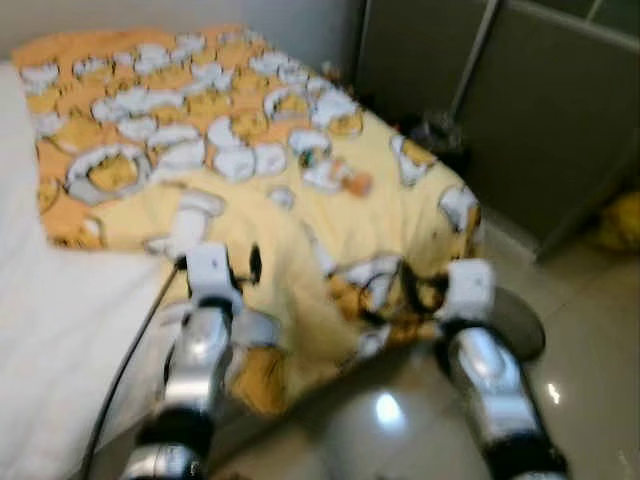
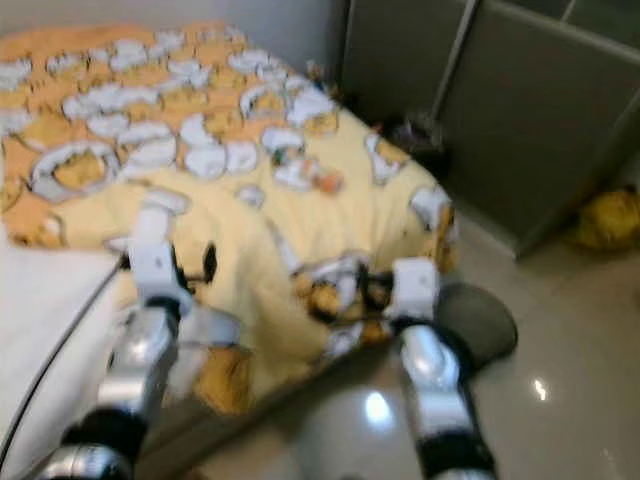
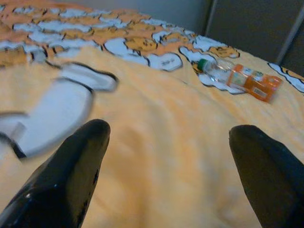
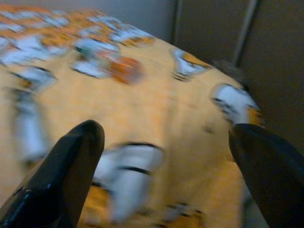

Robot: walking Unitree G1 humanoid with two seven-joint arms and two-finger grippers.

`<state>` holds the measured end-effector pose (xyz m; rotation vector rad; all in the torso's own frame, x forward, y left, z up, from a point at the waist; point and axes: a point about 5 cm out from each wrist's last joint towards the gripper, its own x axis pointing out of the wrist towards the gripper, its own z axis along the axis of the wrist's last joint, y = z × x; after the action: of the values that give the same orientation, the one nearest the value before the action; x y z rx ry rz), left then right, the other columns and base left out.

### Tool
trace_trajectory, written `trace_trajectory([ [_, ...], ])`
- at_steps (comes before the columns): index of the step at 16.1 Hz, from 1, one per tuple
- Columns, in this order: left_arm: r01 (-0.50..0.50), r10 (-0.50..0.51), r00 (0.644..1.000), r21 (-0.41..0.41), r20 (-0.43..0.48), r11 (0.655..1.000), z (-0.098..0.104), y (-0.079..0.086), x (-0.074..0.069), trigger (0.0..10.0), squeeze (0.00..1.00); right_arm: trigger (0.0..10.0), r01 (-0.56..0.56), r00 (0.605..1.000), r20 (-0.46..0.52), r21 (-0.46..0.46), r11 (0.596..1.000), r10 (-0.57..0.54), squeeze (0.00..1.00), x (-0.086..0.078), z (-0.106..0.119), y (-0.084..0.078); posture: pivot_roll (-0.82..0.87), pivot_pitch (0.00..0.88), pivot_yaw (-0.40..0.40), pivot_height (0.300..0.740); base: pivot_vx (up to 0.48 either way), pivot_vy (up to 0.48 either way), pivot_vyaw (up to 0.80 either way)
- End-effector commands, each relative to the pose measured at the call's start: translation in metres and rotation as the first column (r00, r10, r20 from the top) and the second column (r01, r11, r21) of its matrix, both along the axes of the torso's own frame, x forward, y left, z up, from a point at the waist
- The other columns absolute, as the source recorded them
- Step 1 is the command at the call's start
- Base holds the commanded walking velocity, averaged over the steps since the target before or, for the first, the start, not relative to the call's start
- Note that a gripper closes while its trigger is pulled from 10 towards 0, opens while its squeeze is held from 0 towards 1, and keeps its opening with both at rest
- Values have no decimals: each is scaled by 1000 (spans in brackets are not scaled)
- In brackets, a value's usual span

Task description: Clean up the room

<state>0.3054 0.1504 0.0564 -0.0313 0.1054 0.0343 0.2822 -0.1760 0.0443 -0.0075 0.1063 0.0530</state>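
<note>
Motion blur is smearing the head views, so the small thing on the yellow cartoon-print blanket (image 1: pixel 250 190) is hard to read there. The left wrist view is showing it better: a clear plastic bottle (image 3: pixel 213 70) with a green cap, lying on its side, with an orange label around its lower part, toward the blanket's far side, near the edge facing the dark wardrobe (image 1: pixel 520 110). In the right wrist view it is smudging into 1 orange-and-green patch.

The blanket is hanging over the near corner of the bed, the frame showing below its edge. A white sheet (image 1: pixel 40 330) is lying bare beside the blanket, cut off by the picture's edge. Something yellow (image 1: pixel 620 220) is sitting on the floor by the wardrobe, too blurred to name. A round grey object (image 1: pixel 515 320) is poking out below the blanket's corner, partly hidden behind the right arm.

The left gripper (image 3: pixel 168 156) is hovering over the blanket's near part, fingers spread wide, holding nothing. The right gripper (image 4: pixel 166 161) is hanging over the blanket's near corner, likewise spread and empty. Glossy floor tiles (image 1: pixel 590 380) are leaving open room between blanket and wardrobe.
</note>
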Motion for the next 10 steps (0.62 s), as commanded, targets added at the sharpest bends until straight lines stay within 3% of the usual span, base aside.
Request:
trace_trajectory([
  [1,-5,5,1000,32,7,999,5,2,4,10000,0,10000,4,999,38,17,1000,-4,0,3,7,0,52,0,-29,740,255,-405,581],
  [5,-43,43,999,51,-3,998,2,6,1,10000,0,10000,-38,999,30,17,999,37,0,-3,4,2,48,0,-23,740,254,-404,570],
  [7,-72,72,997,40,-2,997,2,7,1,10000,0,10000,-86,996,31,15,996,85,0,-3,5,11,51,0,-26,740,249,-407,563],
  [8,-49,46,998,50,50,998,8,8,-2,10000,0,10000,-93,994,53,30,995,91,0,-9,9,13,55,0,-37,740,255,-405,569],
  [9,25,-36,992,86,119,996,16,12,-15,10000,0,10000,-103,992,75,43,994,99,0,-27,12,12,58,0,-48,740,0,-416,538],
  [10,89,-102,987,101,127,991,15,16,-30,10000,0,10000,-122,990,70,27,992,119,0,-43,11,8,58,0,-51,740,247,-409,513],
])
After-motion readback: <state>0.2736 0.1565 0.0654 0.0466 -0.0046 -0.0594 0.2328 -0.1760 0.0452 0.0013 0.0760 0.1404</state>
